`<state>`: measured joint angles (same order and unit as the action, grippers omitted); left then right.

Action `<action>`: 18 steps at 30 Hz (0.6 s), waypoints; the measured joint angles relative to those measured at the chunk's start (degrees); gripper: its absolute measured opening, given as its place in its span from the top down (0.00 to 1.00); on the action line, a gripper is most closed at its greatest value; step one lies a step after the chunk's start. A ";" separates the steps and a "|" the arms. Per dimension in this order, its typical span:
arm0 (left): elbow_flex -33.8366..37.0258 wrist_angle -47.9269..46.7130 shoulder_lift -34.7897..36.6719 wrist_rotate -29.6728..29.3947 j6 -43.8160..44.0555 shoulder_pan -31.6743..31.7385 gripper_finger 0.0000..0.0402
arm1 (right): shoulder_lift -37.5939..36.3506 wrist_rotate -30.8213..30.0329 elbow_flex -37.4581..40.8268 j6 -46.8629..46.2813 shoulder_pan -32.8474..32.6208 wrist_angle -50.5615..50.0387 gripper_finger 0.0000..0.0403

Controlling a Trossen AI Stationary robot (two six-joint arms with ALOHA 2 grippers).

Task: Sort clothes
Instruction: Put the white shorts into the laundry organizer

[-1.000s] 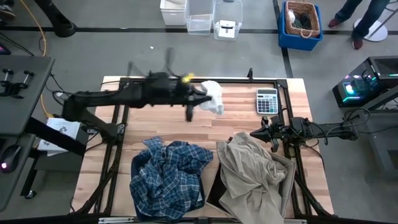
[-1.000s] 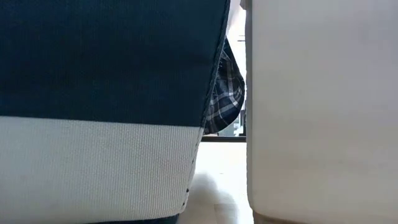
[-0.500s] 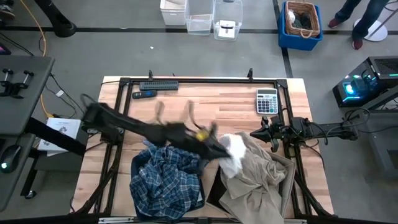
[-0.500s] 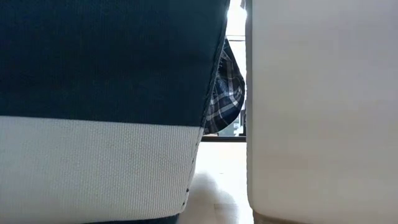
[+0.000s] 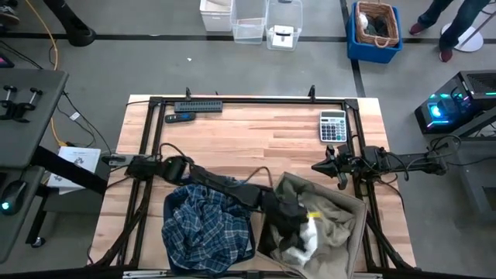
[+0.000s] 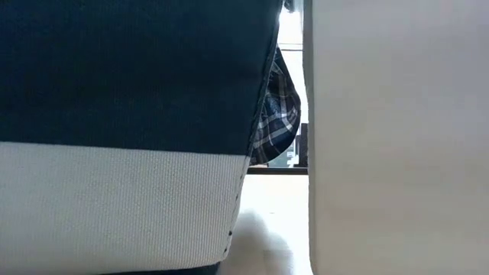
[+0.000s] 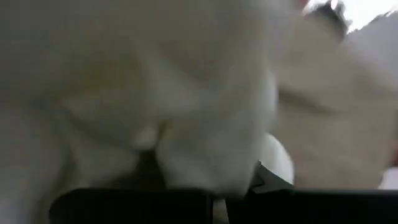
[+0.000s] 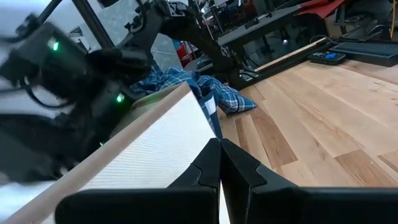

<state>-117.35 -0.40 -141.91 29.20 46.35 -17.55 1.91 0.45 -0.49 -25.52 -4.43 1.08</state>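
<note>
My left gripper (image 5: pixel 298 223) reaches low into the tan cardboard box (image 5: pixel 359 221) at the near right and is shut on the small white piece (image 5: pixel 308 237). The white piece lies against the tan garment (image 5: pixel 335 211) that fills the box, and it fills the left wrist view (image 7: pixel 186 106). The blue-and-white plaid shirt (image 5: pixel 205 225) lies heaped in the dark blue bin (image 5: pixel 165 211); one fold hangs over the bin's side (image 6: pixel 279 114). My right gripper (image 5: pixel 328 167) is shut and empty just beyond the box's far edge. No dark grey garment or white shirt is in view. My left gripper holds the small white piece (image 7: pixel 205 143), slanting down from the table's left into the box. The bunched cloth covers the fingertips, so which part they have cannot be told. The cloth rests on the tan garment.
A calculator (image 5: pixel 333 125) lies at the far right of the table. A dark strip (image 5: pixel 198 106) and a dark remote control lie at the far left. Bare wood lies between them and the two containers. The low view is blocked by the bin wall (image 6: pixel 130 114) and box wall (image 6: pixel 397 137).
My left gripper has swung fast from the table's far middle toward the near right edge, carrying the small white piece. It has gone down into the cardboard box, where the piece now lies on the tan garment.
</note>
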 joint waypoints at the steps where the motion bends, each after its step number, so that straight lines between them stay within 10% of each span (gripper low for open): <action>1: -1.05 -3.76 -1.41 1.60 0.32 -0.13 1.00 | 0.00 0.00 0.00 0.00 -0.02 0.00 1.00; 7: -2.35 -20.39 -2.21 2.29 -5.91 0.33 1.00 | 0.17 0.00 0.00 0.00 -0.01 0.00 1.00; 18: -1.37 -17.06 7.86 -1.23 -11.03 3.91 0.74 | 0.37 -0.11 0.02 0.00 0.00 0.02 1.00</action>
<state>-118.72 -17.46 -134.05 27.97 35.32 -13.64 2.28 0.34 -0.47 -25.52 -4.43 1.10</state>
